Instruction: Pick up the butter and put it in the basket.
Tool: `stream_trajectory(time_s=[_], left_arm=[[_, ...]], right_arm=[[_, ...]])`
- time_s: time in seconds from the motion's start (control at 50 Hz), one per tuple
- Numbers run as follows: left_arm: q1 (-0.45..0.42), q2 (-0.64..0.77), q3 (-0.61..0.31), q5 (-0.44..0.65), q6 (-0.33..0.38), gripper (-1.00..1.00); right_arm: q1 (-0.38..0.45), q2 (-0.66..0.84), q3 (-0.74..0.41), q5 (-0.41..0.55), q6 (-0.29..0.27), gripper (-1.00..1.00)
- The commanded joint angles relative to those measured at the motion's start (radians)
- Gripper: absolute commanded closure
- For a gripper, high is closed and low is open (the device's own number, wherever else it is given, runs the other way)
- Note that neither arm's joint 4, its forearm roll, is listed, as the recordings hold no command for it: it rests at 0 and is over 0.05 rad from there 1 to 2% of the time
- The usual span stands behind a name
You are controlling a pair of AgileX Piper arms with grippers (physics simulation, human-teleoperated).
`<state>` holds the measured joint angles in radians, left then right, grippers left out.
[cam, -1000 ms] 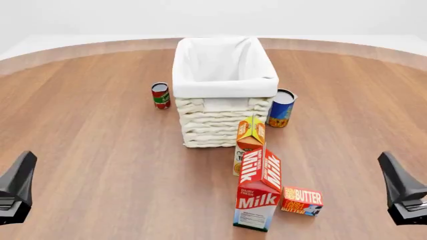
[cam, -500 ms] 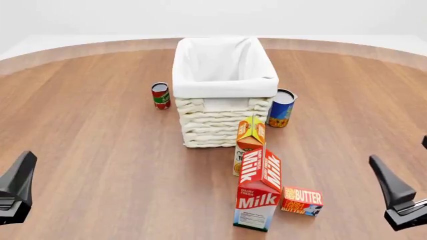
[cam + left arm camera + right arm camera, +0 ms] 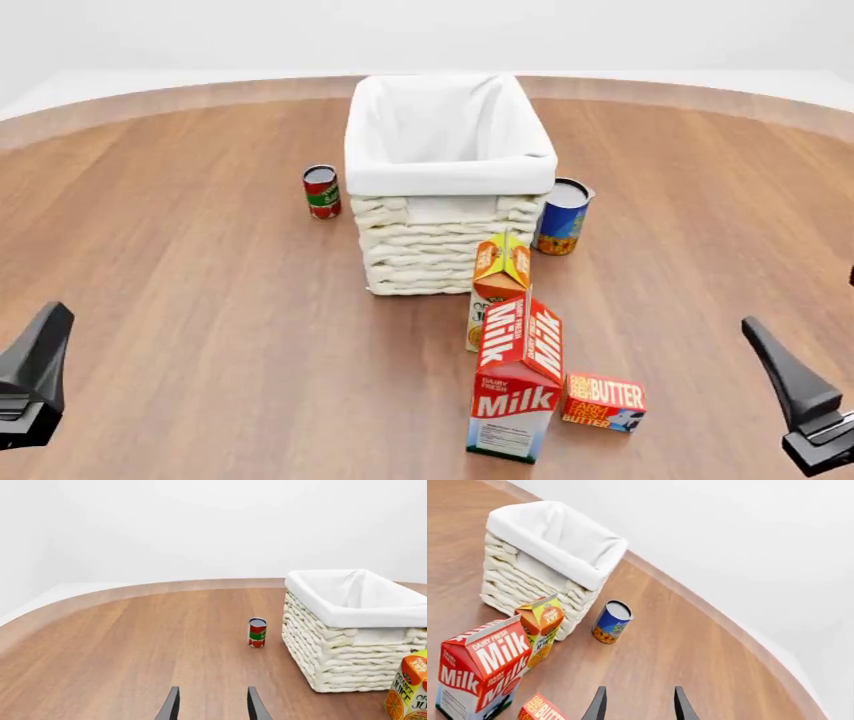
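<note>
Butter (image 3: 603, 401) lies flat on the table (image 3: 200, 250) at the near right, touching or just beside the foot of the tall milk carton (image 3: 517, 385), with the orange juice carton (image 3: 499, 285) standing behind that and the basket (image 3: 447, 150) farther back at the middle. My right claw (image 3: 637, 702) is the nearer one, so I judge the pick falls to it; its two fingers are spread apart with nothing between them, and the butter shows just at the edge of its wrist view. My left claw (image 3: 210, 705) hangs low at the other side, fingers likewise parted and empty, looking toward a small red can (image 3: 257, 632) beside the basket. A blue can (image 3: 562, 216) sits by the basket's right corner. The milk carton crowds the butter's left side, so I would come at it from the open right side to avoid tipping the carton.
</note>
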<state>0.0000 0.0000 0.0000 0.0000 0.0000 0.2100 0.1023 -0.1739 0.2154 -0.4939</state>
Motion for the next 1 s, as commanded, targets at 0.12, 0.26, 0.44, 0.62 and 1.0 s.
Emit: stream_trajectory(time_s=[0.12, 0.26, 0.44, 0.62, 1.0], left_arm=[[0.0, 0.0, 0.0, 0.0, 0.0, -1.0], [0.0, 0.0, 0.0, 0.0, 0.0, -1.0], [0.0, 0.0, 0.0, 0.0, 0.0, -1.0], [0.0, 0.0, 0.0, 0.0, 0.0, -1.0], [0.0, 0.0, 0.0, 0.0, 0.0, -1.0]], right_arm=[[0.028, 0.032, -0.01, 0.02, -0.051, -1.0], [0.051, 0.041, -0.013, 0.028, -0.06, -1.0], [0.072, 0.075, 0.007, 0.003, -0.078, -1.0], [0.104, 0.18, 0.063, -0.106, -0.114, -1.0], [0.213, 0.434, 0.027, -0.147, -0.18, -1.0]])
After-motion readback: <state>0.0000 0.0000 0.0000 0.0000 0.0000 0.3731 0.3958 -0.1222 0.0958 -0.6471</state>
